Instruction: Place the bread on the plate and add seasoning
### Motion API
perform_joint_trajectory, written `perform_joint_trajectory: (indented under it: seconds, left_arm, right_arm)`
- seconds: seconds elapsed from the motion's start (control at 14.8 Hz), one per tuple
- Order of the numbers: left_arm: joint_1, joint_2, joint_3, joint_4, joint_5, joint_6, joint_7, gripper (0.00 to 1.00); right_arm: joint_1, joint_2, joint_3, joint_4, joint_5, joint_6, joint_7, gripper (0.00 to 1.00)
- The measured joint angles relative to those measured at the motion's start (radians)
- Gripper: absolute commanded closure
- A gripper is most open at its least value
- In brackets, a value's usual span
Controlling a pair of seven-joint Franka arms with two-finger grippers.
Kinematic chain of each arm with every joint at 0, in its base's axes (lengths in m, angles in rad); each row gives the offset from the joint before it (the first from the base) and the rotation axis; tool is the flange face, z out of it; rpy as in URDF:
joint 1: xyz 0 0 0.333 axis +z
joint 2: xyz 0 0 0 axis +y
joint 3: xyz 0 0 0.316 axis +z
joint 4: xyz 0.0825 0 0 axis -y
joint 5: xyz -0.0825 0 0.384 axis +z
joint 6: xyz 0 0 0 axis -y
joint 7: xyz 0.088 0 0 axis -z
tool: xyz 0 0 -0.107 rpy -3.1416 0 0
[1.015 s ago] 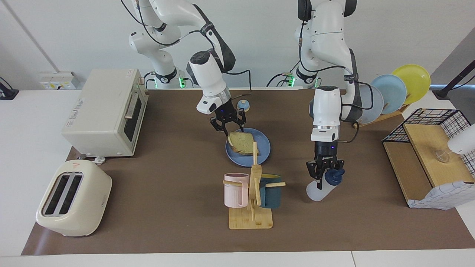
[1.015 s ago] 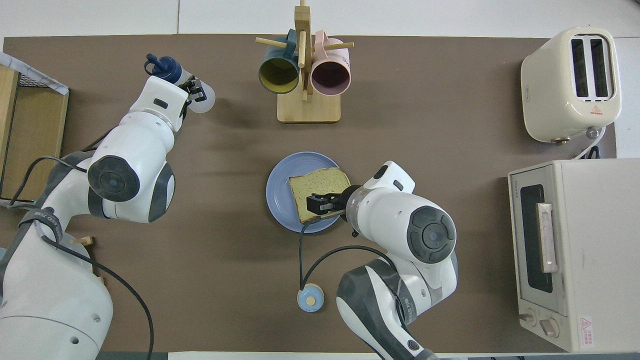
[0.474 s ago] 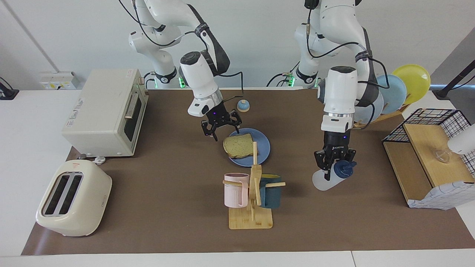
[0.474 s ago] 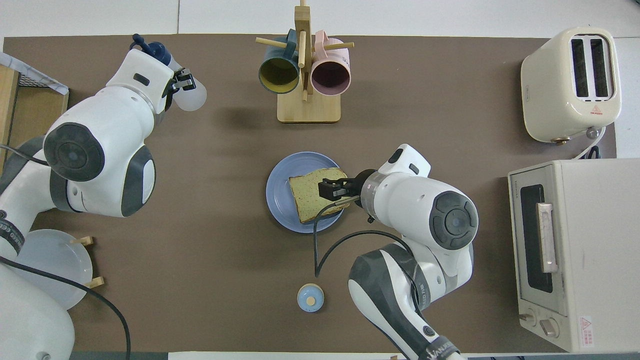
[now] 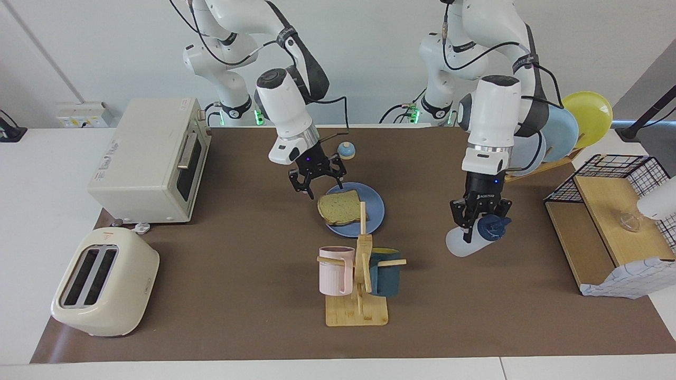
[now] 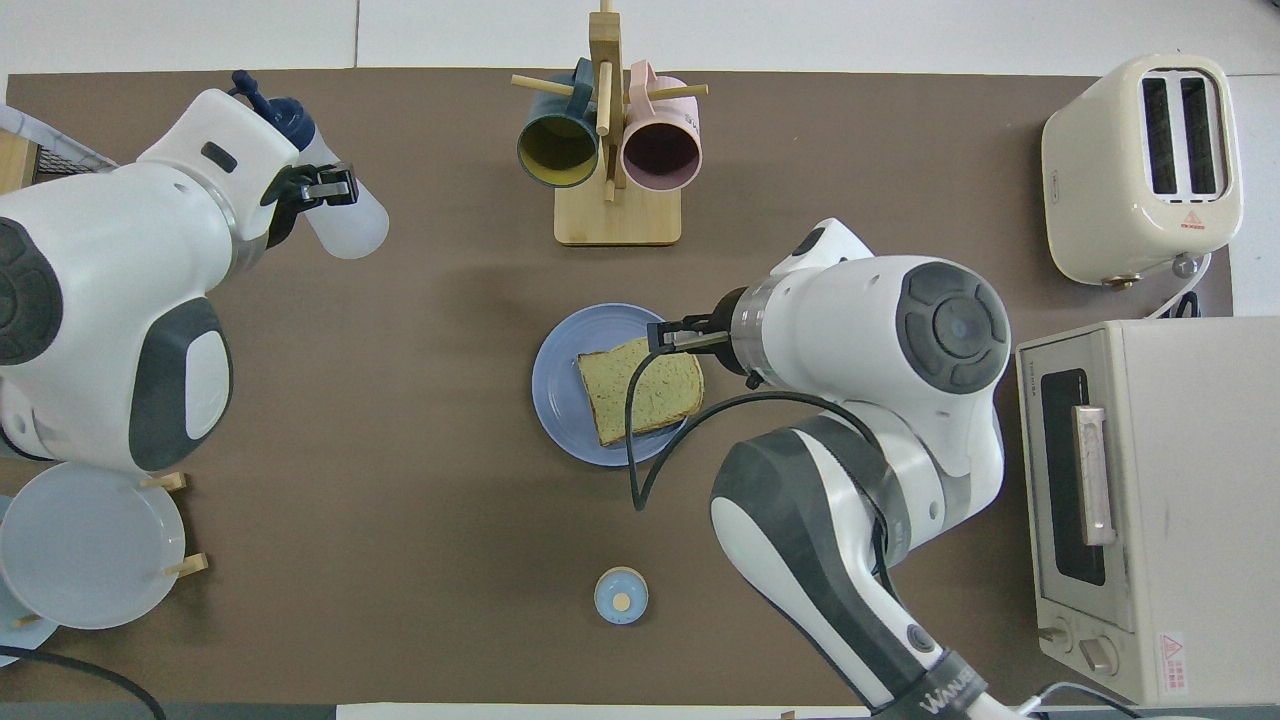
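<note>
The bread (image 5: 339, 208) lies flat on the blue plate (image 5: 374, 211), one edge slightly past the rim toward the right arm's end. My right gripper (image 5: 321, 187) hangs open and empty just above that edge, clear of the slice. From overhead, the right gripper (image 6: 662, 335) sits over a corner of the bread (image 6: 640, 390) on the plate (image 6: 558, 375). My left gripper (image 5: 478, 231) grips the body of the seasoning (image 5: 460, 245), which hangs tilted above the mat, navy cap toward the left arm's end. Overhead, the left gripper (image 6: 325, 187) holds the seasoning (image 6: 350, 225).
A wooden mug rack (image 5: 358, 306) with a pink and a dark teal mug stands just farther out than the plate. A blue-domed bell (image 5: 346, 150) sits near the robots. The toaster oven (image 5: 153, 158) and toaster (image 5: 103, 282) are at the right arm's end. A plate rack (image 5: 560, 132) and shelf (image 5: 607, 221) are at the left arm's end.
The right gripper rose. The left gripper lifted the seasoning off the mat.
</note>
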Motion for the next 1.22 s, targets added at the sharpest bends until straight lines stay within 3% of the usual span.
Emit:
perform_joint_trajectory:
  seconds: [0.34,0.54,1.08,1.22]
  left_arm:
    - [-0.001,-0.092,-0.041,0.019,0.000,-0.192,0.085,0.61]
    - [-0.003,-0.142,-0.083,0.023,-0.001,-0.295,0.157,0.60]
    - [-0.080,-0.252,-0.092,0.023,-0.065,-0.565,0.503,0.62]
    - [-0.122,-0.262,-0.094,0.023,-0.067,-0.614,0.560,0.64]
  right_arm:
    - [-0.008,0.014,0.000,0.169,0.004,-0.184,0.109,0.39]
    - [-0.009,0.013,-0.002,0.237,0.085,-0.303,0.133,0.40]
    - [0.001,0.012,0.002,0.405,0.164,-0.383,0.344,0.41]
    - [0.005,0.021,0.004,0.443,0.165,-0.396,0.388,0.46]
